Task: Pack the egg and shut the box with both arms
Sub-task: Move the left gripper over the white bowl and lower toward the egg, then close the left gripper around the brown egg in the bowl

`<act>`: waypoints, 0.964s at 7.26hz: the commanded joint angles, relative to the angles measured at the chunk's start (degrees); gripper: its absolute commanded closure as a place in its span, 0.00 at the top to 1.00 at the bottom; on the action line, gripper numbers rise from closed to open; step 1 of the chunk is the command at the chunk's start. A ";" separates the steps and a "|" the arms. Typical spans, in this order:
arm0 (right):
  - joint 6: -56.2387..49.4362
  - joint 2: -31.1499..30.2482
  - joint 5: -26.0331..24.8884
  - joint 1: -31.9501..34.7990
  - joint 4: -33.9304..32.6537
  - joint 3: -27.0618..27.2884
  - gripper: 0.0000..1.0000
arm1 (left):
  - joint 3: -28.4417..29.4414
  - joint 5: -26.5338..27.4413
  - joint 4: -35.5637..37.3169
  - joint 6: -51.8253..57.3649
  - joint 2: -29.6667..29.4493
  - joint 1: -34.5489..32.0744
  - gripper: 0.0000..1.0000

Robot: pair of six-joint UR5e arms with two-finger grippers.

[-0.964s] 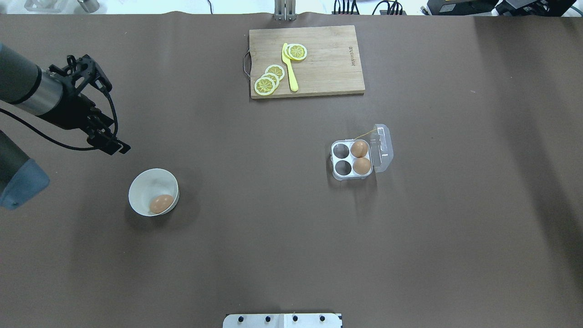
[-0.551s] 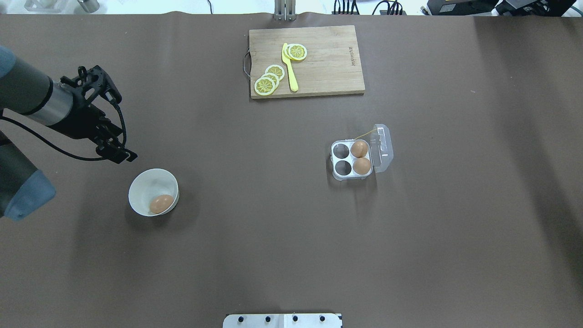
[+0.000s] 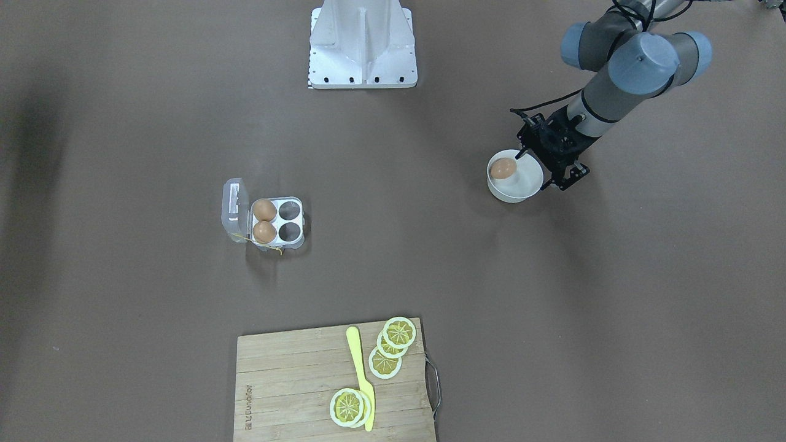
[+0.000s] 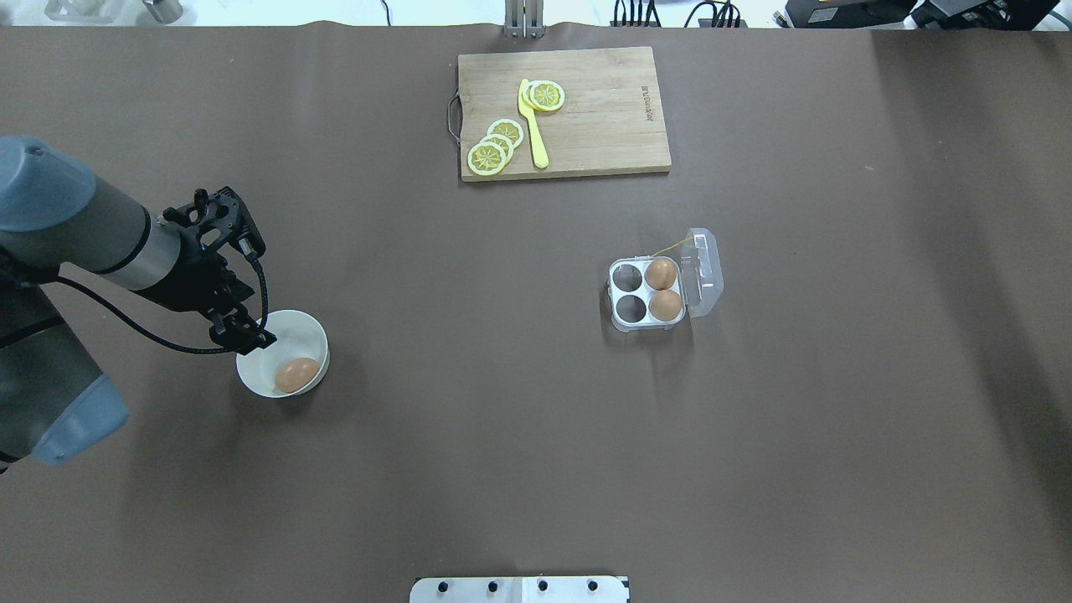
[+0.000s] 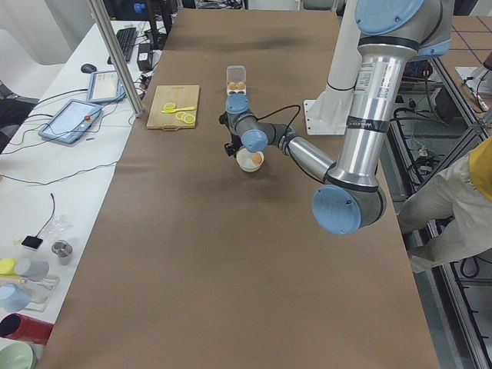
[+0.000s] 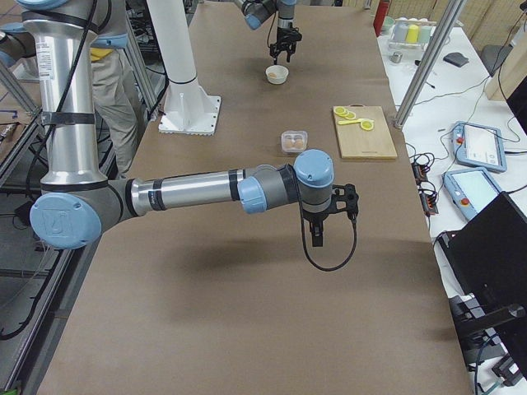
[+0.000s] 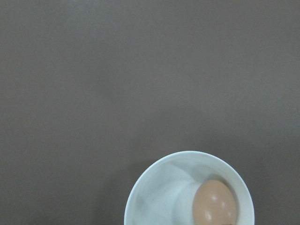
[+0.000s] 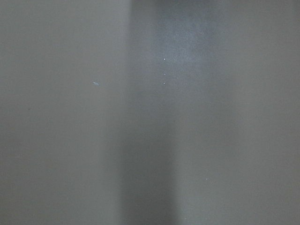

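Note:
One light-brown egg (image 4: pixel 296 374) (image 3: pixel 503 168) (image 7: pixel 214 205) lies in a round white bowl (image 4: pixel 285 316) (image 3: pixel 517 195) at the table's left. My left gripper (image 4: pixel 249 337) (image 3: pixel 523 153) hangs open over the bowl's rim, just left of the egg and apart from it. At mid-table stands the box (image 4: pixel 630 292) (image 3: pixel 289 220), its clear lid (image 4: pixel 704 272) folded open to the right. Two eggs (image 4: pixel 661 273) fill its right-hand cells and the left-hand cells are bare. My right gripper (image 6: pixel 317 239) shows only in the exterior right view, above bare table, and I cannot tell its state.
A wooden cutting board (image 4: pixel 603 109) with lemon slices (image 4: pixel 487 157) and a yellow knife (image 4: pixel 533 126) lies at the table's far side. The white stand (image 3: pixel 362 43) sits at the near middle edge. A person (image 5: pixel 453 207) stands beside the table on the robot's side.
My left arm has swung right and toward the robot's side, from well behind the bowl to over its rim. The egg, bowl and box have not moved.

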 commanded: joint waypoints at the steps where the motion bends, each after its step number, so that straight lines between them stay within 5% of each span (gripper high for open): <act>1: 0.00 0.17 -0.03 -0.04 0.00 0.00 1.00 | 0.13 0.33 0.00 -0.09 0.19 1.55 0.84; 7: 0.00 0.35 0.05 -0.04 -0.09 0.00 1.00 | 2.58 2.35 0.00 -0.17 -2.00 3.92 0.84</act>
